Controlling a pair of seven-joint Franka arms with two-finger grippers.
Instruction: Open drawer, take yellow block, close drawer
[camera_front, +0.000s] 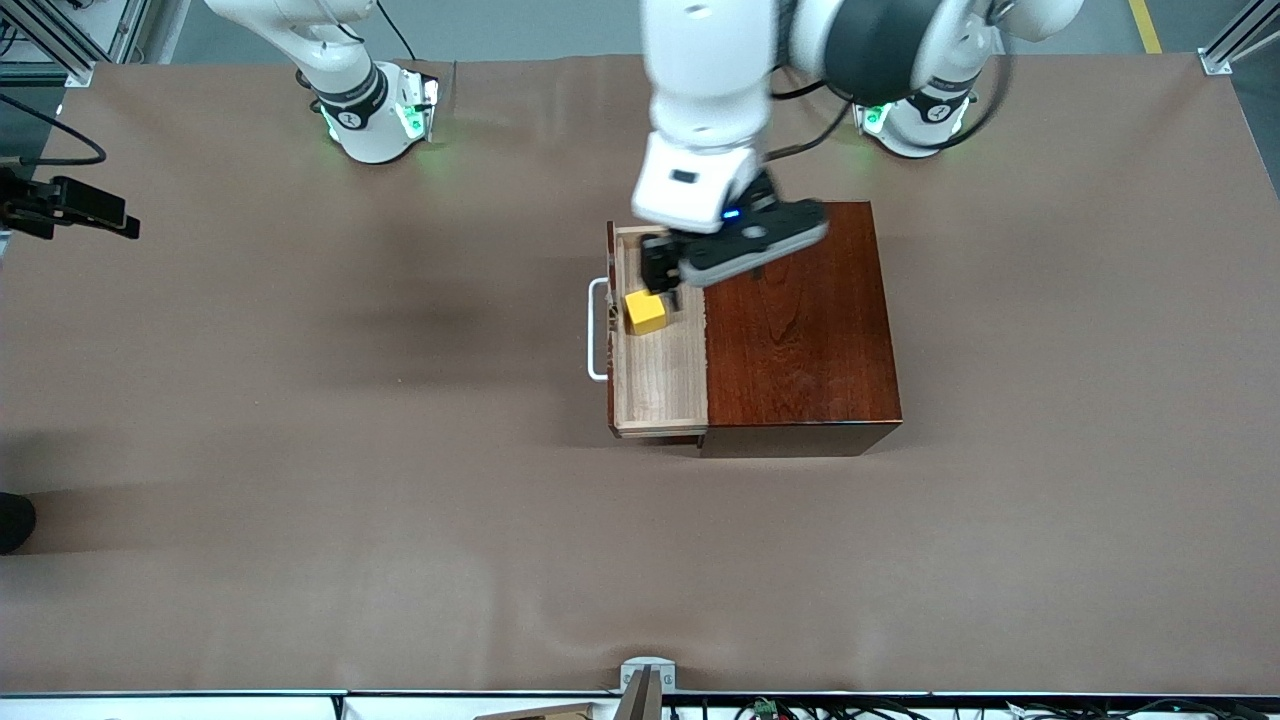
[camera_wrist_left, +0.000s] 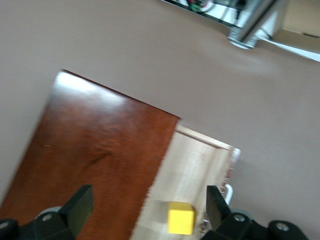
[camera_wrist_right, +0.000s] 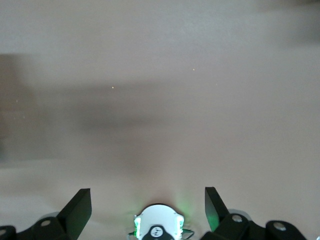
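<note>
The drawer (camera_front: 660, 375) stands pulled out of the dark reddish-brown box (camera_front: 800, 320), its white loop handle (camera_front: 597, 335) toward the right arm's end. The yellow block (camera_front: 647, 312) lies in the drawer. My left gripper (camera_front: 662, 272) hangs open over the drawer, high above the block, holding nothing. In the left wrist view the block (camera_wrist_left: 180, 218) sits on the pale drawer floor (camera_wrist_left: 195, 165) beside the box top (camera_wrist_left: 95, 155), closer to one finger (camera_wrist_left: 216, 200) of the left gripper (camera_wrist_left: 149, 200). My right gripper (camera_wrist_right: 146, 197) waits open over bare table.
The right arm's base (camera_front: 370, 110) and the left arm's base (camera_front: 920, 115) stand along the table's back edge. A black device (camera_front: 70, 205) juts in at the right arm's end. A metal bracket (camera_front: 647, 680) sits at the front edge.
</note>
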